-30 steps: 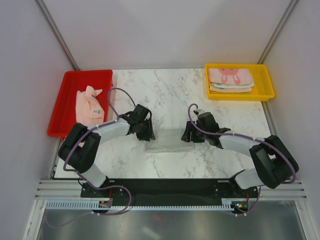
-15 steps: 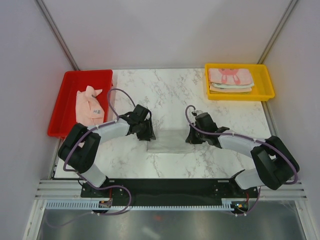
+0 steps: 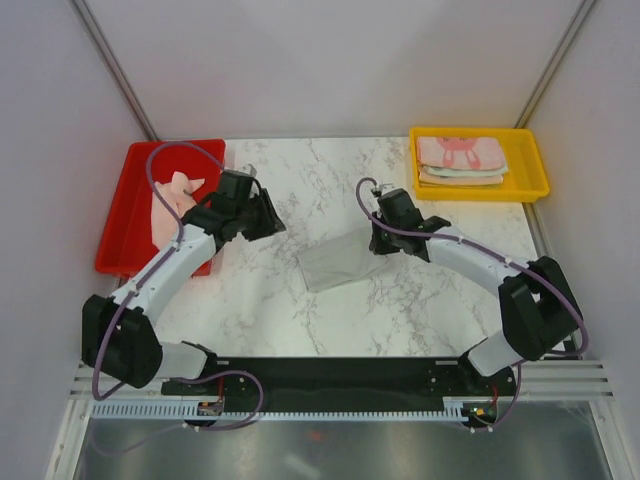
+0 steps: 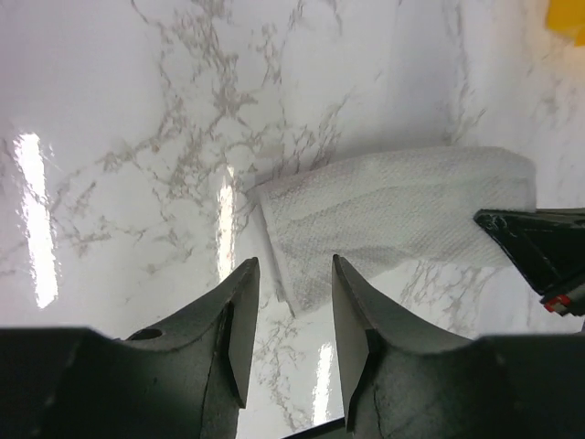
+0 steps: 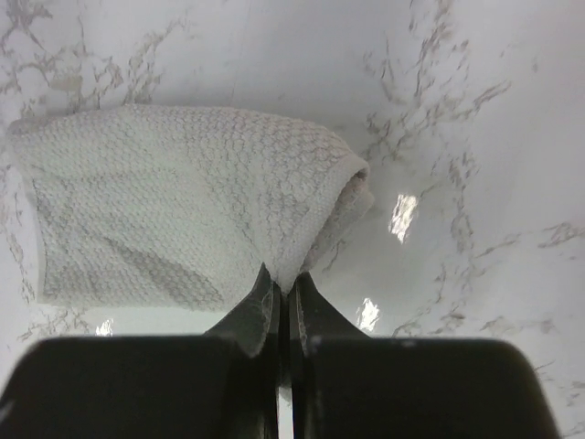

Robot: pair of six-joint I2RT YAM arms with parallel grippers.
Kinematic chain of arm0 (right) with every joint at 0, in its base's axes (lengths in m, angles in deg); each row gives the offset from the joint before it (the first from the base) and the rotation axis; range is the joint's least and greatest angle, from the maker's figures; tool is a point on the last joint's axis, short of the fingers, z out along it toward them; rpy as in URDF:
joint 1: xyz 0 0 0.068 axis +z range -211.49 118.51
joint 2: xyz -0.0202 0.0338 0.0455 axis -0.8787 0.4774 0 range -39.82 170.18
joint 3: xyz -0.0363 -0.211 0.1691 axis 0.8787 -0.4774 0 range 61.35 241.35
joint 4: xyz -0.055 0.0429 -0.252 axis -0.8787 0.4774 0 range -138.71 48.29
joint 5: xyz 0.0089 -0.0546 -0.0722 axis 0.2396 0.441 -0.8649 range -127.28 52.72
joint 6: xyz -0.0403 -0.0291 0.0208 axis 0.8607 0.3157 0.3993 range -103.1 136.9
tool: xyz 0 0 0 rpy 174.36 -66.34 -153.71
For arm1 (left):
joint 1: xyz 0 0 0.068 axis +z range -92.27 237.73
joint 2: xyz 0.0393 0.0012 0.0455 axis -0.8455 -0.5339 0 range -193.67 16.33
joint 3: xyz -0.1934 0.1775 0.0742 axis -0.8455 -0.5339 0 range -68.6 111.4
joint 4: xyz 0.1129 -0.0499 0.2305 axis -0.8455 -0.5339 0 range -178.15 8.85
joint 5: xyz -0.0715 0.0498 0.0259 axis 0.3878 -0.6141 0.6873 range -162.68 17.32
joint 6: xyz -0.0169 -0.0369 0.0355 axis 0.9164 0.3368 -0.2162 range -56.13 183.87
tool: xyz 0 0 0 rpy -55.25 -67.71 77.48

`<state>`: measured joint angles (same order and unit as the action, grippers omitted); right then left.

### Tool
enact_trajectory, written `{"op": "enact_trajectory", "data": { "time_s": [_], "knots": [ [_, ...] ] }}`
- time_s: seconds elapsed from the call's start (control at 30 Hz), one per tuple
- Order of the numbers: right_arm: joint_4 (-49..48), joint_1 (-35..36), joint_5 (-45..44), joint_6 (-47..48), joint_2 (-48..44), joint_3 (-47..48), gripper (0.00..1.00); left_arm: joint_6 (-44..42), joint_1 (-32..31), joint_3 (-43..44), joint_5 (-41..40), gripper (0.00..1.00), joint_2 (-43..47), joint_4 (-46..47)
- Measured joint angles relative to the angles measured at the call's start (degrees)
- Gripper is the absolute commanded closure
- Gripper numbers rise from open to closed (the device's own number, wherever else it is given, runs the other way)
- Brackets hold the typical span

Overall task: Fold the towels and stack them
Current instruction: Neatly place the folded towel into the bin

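Observation:
A pale grey-white folded towel (image 3: 335,262) lies askew on the middle of the marble table. My right gripper (image 3: 380,240) is shut on its right edge, and the right wrist view shows the towel (image 5: 183,201) bunched up into the closed right gripper (image 5: 281,279). Well left of the towel, near the red tray, my left gripper (image 3: 266,218) hovers open and empty. In the left wrist view the towel (image 4: 393,219) lies beyond the open left gripper (image 4: 292,274). A pink towel (image 3: 175,208) sits crumpled in the red tray (image 3: 170,146). Folded towels (image 3: 460,158) are stacked in the yellow tray (image 3: 532,165).
The red tray stands at the back left of the table and the yellow tray at the back right. Grey walls close in both sides. The right arm's dark finger (image 4: 539,247) shows at the right edge of the left wrist view.
My right gripper closed on the towel's right edge and pulled it backward, skewing the towel. My left gripper swung up and left toward the red tray.

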<state>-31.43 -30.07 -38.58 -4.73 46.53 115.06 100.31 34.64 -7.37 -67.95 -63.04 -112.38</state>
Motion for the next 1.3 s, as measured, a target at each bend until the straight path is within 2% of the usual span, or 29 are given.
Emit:
{"op": "enact_trajectory", "data": {
  "time_s": [0.2, 0.73, 1.03, 1.3],
  "knots": [
    [5.6, -2.4, -2.3, 6.6, 8.5, 14.6, 1.00, -3.1, 2.7, 2.0, -0.1, 0.53, 5.6, -1.2],
    [18.5, -21.3, -3.5, 22.9, 33.8, 52.8, 1.00, -8.1, 2.8, 2.0, 0.5, 0.53, -0.8, -4.3],
    [21.6, -29.6, 4.4, 24.5, 44.6, 74.6, 1.00, -9.1, 2.8, 2.0, 2.1, 0.53, -2.9, -4.5],
    [20.9, -32.2, 10.3, 23.3, 49.5, 83.0, 1.00, -9.6, 2.9, 2.0, 3.1, 0.52, -3.0, -4.5]
  ]
}}
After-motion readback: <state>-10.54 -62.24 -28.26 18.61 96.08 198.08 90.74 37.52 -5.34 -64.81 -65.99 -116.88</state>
